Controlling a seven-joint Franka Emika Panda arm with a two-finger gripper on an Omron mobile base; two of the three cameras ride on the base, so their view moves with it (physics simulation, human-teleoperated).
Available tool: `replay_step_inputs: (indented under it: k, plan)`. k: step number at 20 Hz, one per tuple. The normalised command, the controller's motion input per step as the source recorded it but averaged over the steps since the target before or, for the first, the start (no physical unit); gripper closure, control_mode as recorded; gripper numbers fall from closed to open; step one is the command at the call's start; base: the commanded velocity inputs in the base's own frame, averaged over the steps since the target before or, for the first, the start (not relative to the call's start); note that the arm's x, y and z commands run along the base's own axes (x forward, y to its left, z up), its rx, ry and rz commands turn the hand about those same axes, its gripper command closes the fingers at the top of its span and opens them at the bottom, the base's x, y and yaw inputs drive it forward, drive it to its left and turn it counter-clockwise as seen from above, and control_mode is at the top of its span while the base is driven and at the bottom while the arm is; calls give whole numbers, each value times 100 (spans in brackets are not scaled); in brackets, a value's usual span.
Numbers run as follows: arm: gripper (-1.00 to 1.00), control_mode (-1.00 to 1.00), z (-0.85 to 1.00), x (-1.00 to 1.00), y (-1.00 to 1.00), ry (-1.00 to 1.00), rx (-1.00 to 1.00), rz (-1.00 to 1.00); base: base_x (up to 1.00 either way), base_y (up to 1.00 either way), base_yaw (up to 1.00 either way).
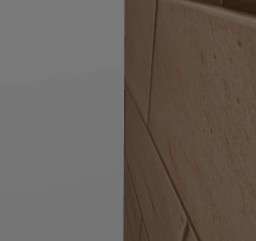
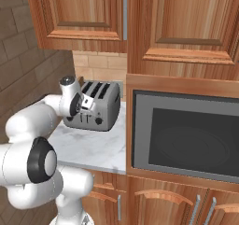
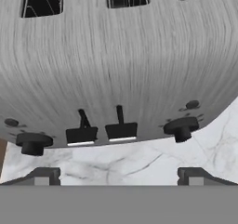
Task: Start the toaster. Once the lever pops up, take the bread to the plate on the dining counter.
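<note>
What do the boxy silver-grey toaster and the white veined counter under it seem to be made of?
Boxy silver-grey toaster: looks like brushed metal, shown by fine streaks running along its body; its levers and knobs are matt black, possibly plastic. White veined counter: looks like polished marble, given its grey veining.

silver toaster (image 2: 93, 106) upright on marble

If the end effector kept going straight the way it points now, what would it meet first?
Most likely the toaster, on its front face around the two levers. The open end effector hangs above the marble counter; depth is uncertain.
</note>
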Motion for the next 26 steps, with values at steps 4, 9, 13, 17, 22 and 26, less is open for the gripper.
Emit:
replay_step_inputs:
  k: [4,9,13,17,22,26]
  plan:
    - [-100,-100,-9,16,0,0,0,0,0,0,0]
    - [-100,-100,-7,15,0,0,0,0,0,0,0]
    - [-100,-100,-8,1,0,0,0,0,0,0,0]
    - [-100,-100,-7,7,0,0,0,0,0,0,0]
    - [-100,-100,-1,11,0,0,0,0,0,0,0]
    - [-100,-100,-5,2,0,0,0,0,0,0,0]
